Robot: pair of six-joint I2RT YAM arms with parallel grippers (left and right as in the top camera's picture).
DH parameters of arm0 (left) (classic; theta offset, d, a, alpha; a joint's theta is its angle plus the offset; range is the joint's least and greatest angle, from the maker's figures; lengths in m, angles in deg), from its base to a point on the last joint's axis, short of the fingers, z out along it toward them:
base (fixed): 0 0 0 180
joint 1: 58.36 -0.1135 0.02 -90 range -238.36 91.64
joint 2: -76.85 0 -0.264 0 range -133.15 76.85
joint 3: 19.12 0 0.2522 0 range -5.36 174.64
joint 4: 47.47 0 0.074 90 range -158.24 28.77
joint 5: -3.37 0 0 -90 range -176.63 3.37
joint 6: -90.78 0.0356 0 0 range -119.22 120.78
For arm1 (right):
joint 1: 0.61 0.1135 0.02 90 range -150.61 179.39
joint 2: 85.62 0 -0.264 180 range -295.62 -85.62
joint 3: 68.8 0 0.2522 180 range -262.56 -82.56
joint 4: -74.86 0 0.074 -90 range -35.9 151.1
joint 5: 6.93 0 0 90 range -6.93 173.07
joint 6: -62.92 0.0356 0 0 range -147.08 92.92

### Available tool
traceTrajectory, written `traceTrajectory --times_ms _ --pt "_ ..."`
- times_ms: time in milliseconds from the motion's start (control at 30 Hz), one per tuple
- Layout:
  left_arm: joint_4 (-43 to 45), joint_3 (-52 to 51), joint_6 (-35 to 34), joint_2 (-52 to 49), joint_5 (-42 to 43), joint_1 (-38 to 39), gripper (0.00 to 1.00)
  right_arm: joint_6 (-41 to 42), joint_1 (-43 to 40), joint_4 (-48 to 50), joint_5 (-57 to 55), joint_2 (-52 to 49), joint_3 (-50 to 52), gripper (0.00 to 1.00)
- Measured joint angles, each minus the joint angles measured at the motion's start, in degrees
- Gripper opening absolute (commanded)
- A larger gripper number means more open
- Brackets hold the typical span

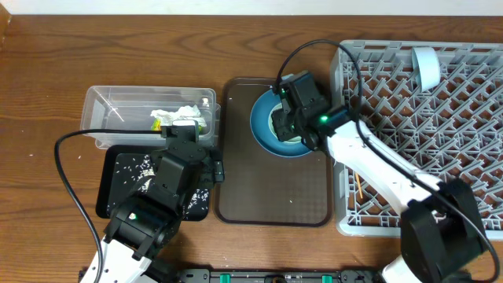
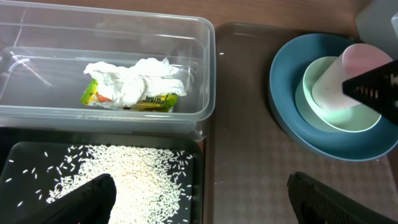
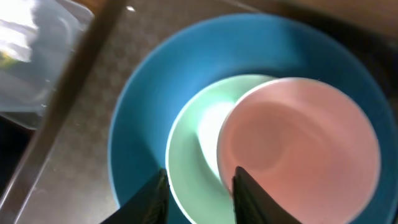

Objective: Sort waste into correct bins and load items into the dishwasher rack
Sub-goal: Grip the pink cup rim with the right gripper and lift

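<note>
While the left tool (image 2: 202,190) hangs released over the rice-strewn black tray (image 2: 18,155) at lower left, the right tool (image 3: 200,182), fingers parted, straddles the rim of the pink cup (image 3: 298,149).

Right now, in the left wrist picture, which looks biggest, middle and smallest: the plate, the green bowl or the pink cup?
1. plate
2. bowl
3. cup, partly hidden on one side, yet clearly the smallest

The wooden table (image 1: 47,71) carries four things. A tub (image 1: 98,106) and black tray (image 1: 110,189) sit left — brown tray (image 1: 267,189) mid-frame, rack (image 1: 471,118) right.
</note>
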Motion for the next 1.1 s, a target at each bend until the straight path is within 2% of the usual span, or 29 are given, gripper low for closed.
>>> traceTrajectory --times_ms 133,300,400,733,833,1033,1100 --pt "0.0 0.0 0.0 0.0 0.0 0.0 0.91 0.0 0.0 0.2 -0.2 -0.5 0.0 0.23" --pt "0.0 0.0 0.0 0.0 0.0 0.0 0.91 0.1 0.0 0.1 -0.3 -0.5 0.0 0.22" --pt "0.0 0.0 0.0 0.0 0.0 0.0 0.91 0.0 0.0 -0.1 -0.4 -0.5 0.0 0.17" --pt "0.0 0.0 0.0 0.0 0.0 0.0 0.91 0.0 0.0 -1.6 -1.6 -0.5 0.0 0.17" --pt "0.0 0.0 0.0 0.0 0.0 0.0 0.91 -0.2 0.0 -1.6 -2.2 -1.0 0.0 0.07" --pt "0.0 0.0 0.0 0.0 0.0 0.0 0.91 -0.1 0.0 -1.7 -2.8 -1.4 0.0 0.07" --pt "0.0 0.0 0.0 0.0 0.0 0.0 0.91 -0.1 0.0 -1.7 -2.8 -1.4 0.0 0.03"
